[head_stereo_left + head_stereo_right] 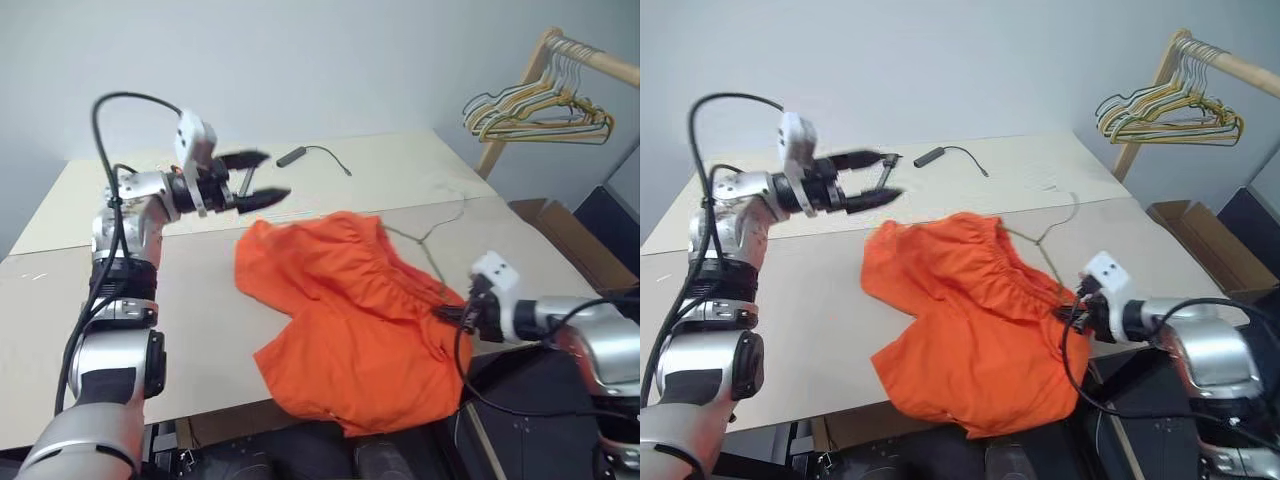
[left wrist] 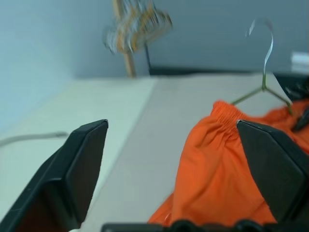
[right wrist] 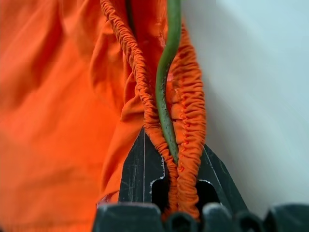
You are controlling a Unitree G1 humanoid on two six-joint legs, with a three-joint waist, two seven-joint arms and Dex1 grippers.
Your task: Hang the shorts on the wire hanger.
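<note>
Two grippers in my head view. The left gripper (image 1: 262,177) sits upper left of centre, raised above the table (image 1: 80,290), its black fingers spread wide with nothing between them; it points toward the middle of the frame. The right gripper (image 1: 452,313) is at lower right, fingers pressed together on the gathered waistband of the shorts (image 1: 350,320). In the right wrist view I see the fingers (image 3: 140,174) pinching the orange elastic together with the olive-grey wire of the wire hanger (image 3: 166,87), which runs between the two folds of waistband.

The shorts lie spread over the centre and lower centre of the frame, their lower edge hanging past the table's near edge. The wire hanger's hook (image 1: 455,215) and neck stick out of the waistband toward the upper right, raised above the table.

Upper centre: a thin black cable (image 1: 310,152) with a cylindrical end. Upper right: a bunch of hangers (image 1: 535,110) on a wooden rack (image 1: 600,60).
</note>
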